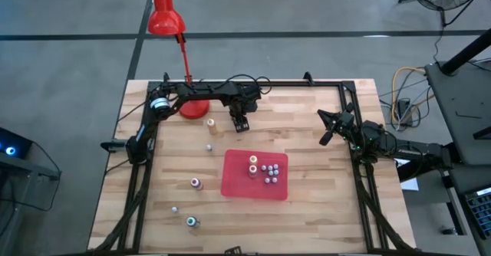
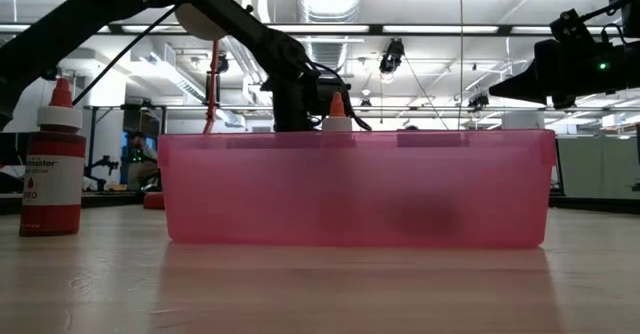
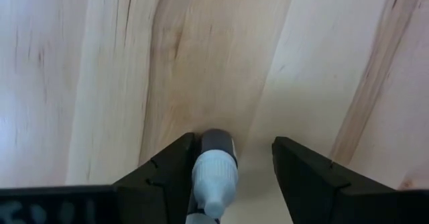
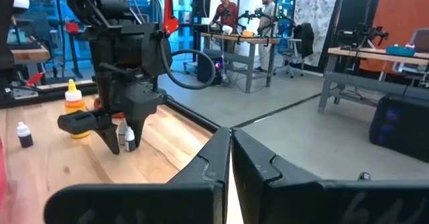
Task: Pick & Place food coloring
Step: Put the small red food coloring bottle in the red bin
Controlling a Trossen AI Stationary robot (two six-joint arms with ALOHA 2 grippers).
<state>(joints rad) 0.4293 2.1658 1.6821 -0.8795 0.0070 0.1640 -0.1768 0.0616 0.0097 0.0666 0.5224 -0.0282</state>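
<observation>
My left gripper (image 1: 241,124) (image 3: 234,143) points down at the far middle of the table, open, with a tiny dark bottle with a whitish cap (image 3: 216,167) (image 4: 127,138) upright on the wood between its fingers. Other food coloring bottles stand loose on the table's left half: a tan-topped one (image 1: 211,124), a small one (image 1: 209,146), a pink-topped one (image 1: 196,183) and a green-topped one (image 1: 192,221). Several more stand in the red tray (image 1: 230,187). My right gripper (image 1: 325,133) (image 4: 230,140) hovers shut at the right, holding nothing. My left gripper comes from above, pointing down, its fingers on either side of the small bottle. One finger (image 3: 167,174) stands right against the whitish cap (image 3: 214,180), the other is well apart. I cannot tell whether that finger touches the bottle, whose base stands on the table.
A red desk lamp (image 1: 165,18) stands on its base (image 1: 193,109) at the far left, just behind my left arm. The pink tray wall (image 2: 350,189) fills the low view, with a red-capped bottle (image 2: 52,164) left of it. Bare wood lies right of the tray.
</observation>
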